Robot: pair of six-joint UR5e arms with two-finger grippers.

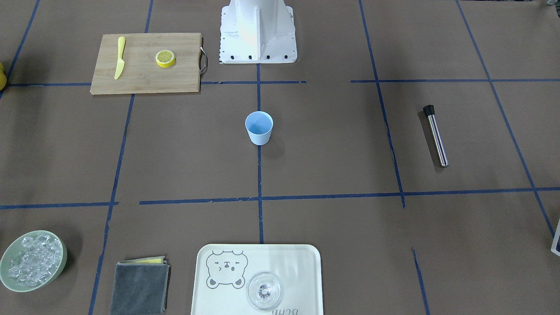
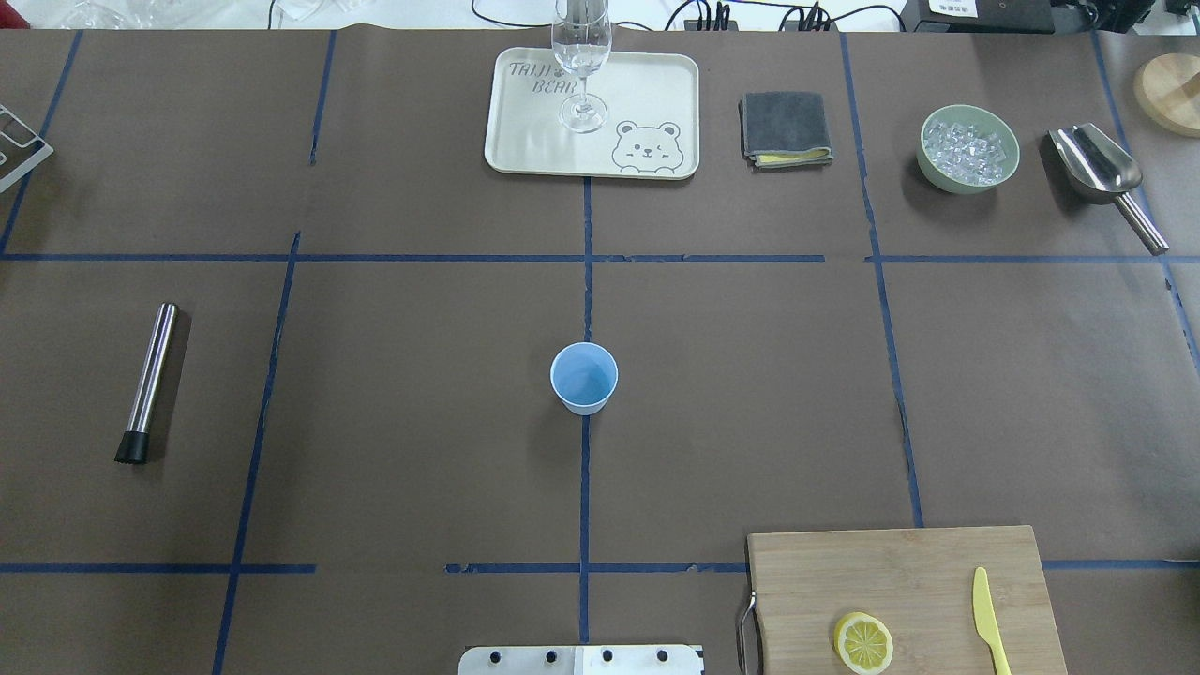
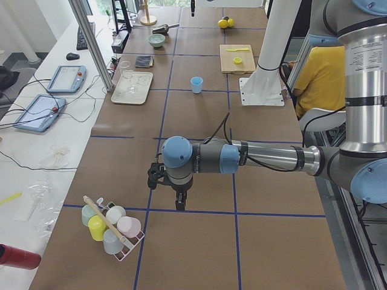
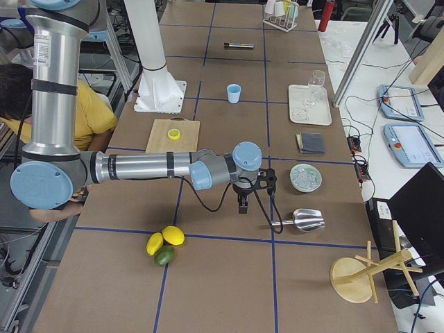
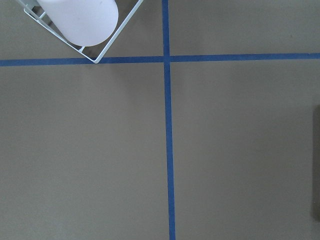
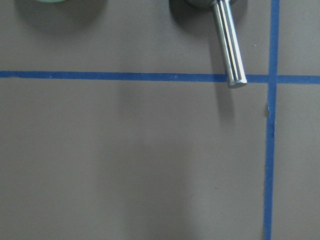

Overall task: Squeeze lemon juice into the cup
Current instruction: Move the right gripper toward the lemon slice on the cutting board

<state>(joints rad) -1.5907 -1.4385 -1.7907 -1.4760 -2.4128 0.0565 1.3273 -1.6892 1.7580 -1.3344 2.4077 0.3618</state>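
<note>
**Lemon [image 2: 863, 643] on cutting board [image 2: 900, 581], cup [image 2: 584, 377] at centre, grippers at the far ends**

In the overhead view, a metal rod [image 2: 150, 380] lies at the left. The cup stands upright in the middle of the table [image 2: 422, 422], on a blue tape line [image 2: 587, 281]. At the near right, the lemon lies cut face up on the cutting board, with a yellow knife [image 2: 986, 623] beside it.

The left gripper [image 3: 179, 205] hangs over the table near a rack of cups [image 3: 112, 226]. The right gripper [image 4: 242, 206] hangs near a metal scoop [image 4: 305, 220]. I cannot tell whether either gripper is released or clenched.
</note>
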